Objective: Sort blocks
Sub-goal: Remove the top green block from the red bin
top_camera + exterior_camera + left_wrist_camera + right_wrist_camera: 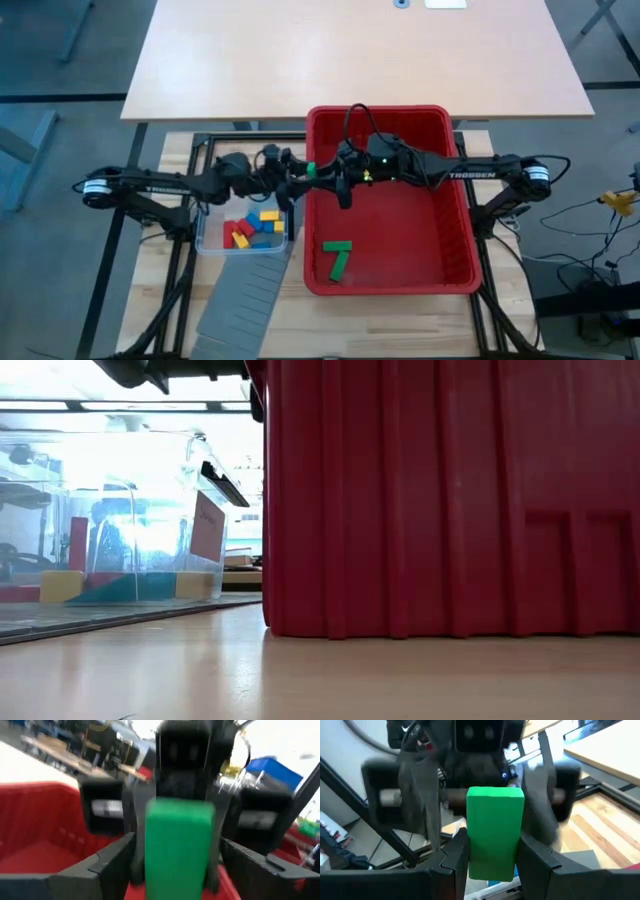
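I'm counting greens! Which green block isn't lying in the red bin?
The green block held up at the red bin's left rim by the fingers of the right gripper, meeting the left gripper; the other two lie on its floor.

Even overhead room light in the high view, soft shadows, low view backlit by bright glare behind the clear tub (120,530), both wrist views smeared by motion blur, green block (494,832) between the jaws sharper than the background

This looks like a robot lab: 2 dark arms on a metal frame (180,245), loose cables (590,240), a big plain desk (350,50), grey floor.
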`<action>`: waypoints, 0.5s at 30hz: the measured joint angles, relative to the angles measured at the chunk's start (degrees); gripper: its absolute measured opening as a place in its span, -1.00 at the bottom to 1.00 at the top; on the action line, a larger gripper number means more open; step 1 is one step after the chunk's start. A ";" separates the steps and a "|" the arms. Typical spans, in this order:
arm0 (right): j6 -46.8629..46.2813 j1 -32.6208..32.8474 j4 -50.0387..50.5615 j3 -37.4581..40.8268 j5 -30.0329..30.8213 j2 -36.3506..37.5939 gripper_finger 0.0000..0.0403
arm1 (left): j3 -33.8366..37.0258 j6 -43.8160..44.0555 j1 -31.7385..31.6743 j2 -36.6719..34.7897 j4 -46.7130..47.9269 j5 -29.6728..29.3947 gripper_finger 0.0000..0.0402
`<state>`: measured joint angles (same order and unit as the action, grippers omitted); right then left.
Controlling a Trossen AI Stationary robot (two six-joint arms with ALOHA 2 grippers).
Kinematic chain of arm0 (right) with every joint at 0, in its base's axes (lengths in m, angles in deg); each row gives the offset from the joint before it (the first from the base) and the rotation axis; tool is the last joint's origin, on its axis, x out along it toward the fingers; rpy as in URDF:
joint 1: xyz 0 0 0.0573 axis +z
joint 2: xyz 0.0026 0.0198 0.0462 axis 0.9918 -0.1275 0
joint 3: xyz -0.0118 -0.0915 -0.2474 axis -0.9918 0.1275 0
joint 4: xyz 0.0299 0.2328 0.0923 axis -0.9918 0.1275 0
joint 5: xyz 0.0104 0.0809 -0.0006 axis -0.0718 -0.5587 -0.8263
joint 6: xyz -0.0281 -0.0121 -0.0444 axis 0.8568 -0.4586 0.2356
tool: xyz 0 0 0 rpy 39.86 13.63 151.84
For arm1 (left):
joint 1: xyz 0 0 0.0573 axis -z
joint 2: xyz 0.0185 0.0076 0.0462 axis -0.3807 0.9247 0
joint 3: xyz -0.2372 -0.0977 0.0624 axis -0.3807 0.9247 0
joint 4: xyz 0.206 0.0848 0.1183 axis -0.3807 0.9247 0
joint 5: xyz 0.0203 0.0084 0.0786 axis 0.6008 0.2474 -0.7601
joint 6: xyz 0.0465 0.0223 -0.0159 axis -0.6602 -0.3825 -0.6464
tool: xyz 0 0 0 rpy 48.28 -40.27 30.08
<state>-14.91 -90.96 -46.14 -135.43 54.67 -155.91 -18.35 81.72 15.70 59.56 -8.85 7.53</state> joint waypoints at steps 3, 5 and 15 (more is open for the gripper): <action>0.02 0.25 -0.23 0.00 0.17 0.00 -0.43 | -1.10 -0.06 -0.07 1.51 1.85 0.31 0.36; 0.02 0.54 -0.13 0.00 0.15 0.00 -0.42 | -1.70 0.01 -0.13 1.95 1.85 0.57 0.39; 0.30 1.52 0.46 -0.04 0.10 -0.09 -0.44 | -1.81 -0.98 -0.11 0.91 1.92 0.89 0.36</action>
<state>-14.60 -89.44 -45.68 -135.47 54.77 -156.00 -20.17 80.74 15.59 60.46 -6.93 8.42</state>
